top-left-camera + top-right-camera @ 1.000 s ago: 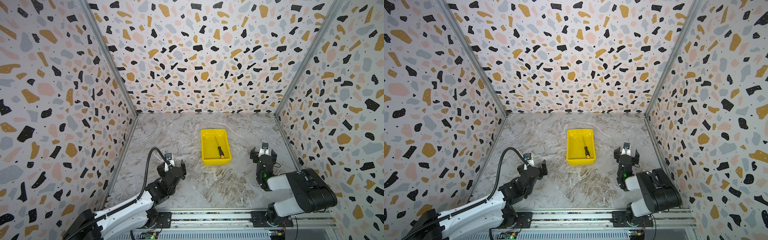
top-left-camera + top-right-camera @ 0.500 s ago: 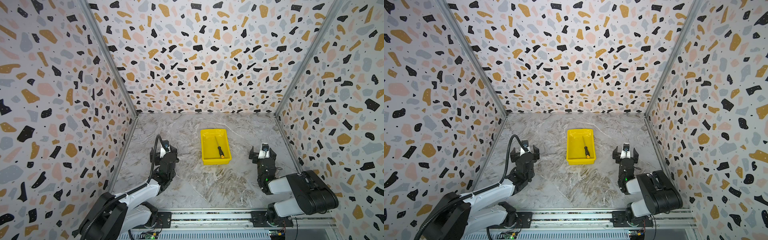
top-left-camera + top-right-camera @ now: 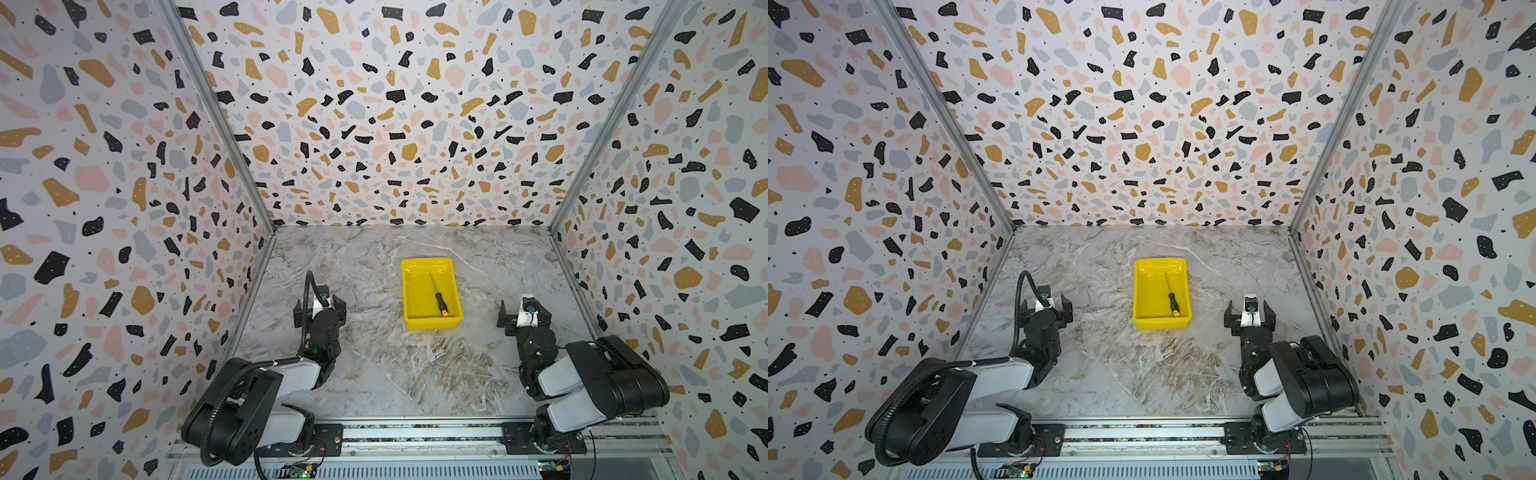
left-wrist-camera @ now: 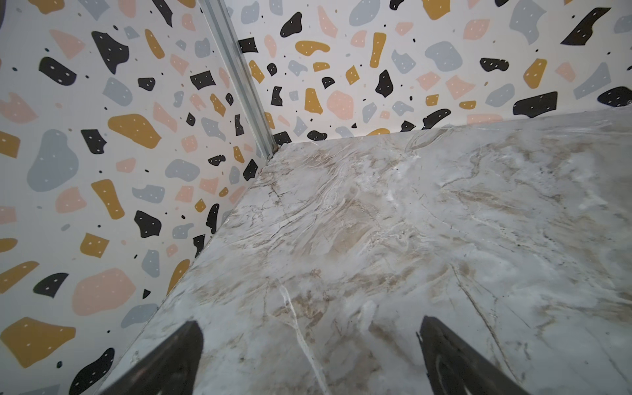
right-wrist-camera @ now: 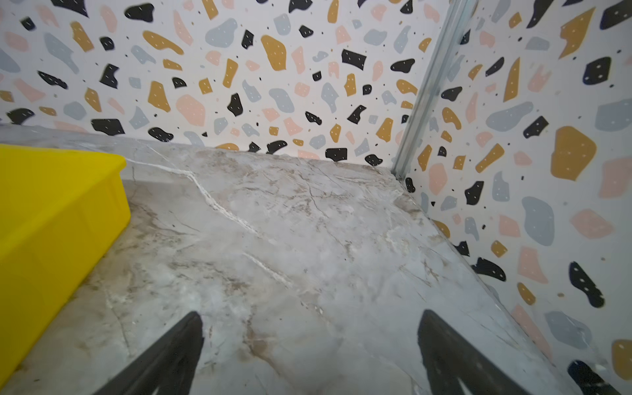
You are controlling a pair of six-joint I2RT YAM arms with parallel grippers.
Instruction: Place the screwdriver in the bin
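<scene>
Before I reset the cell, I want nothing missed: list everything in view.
bin: one, yellow, middle of the table
screwdriver: one, black handle, orange butt, grey shaft, lying inside the bin
table: one, grey-beige marble pattern, under everything
walls: three, white with coloured blotches, left, back, right
rail: one, silver, front edge
left end effector: one, black, open, empty, left of the bin
right end effector: one, black, open, empty, right of the bin

walls (image 3: 395, 124): three, white with black, ochre, pink, grey blotches | corner posts (image 3: 223, 124): bare metal | worktop (image 3: 395, 374): grey-beige marble pattern | rail (image 3: 415, 434): metal, along front edge | light: even
</scene>
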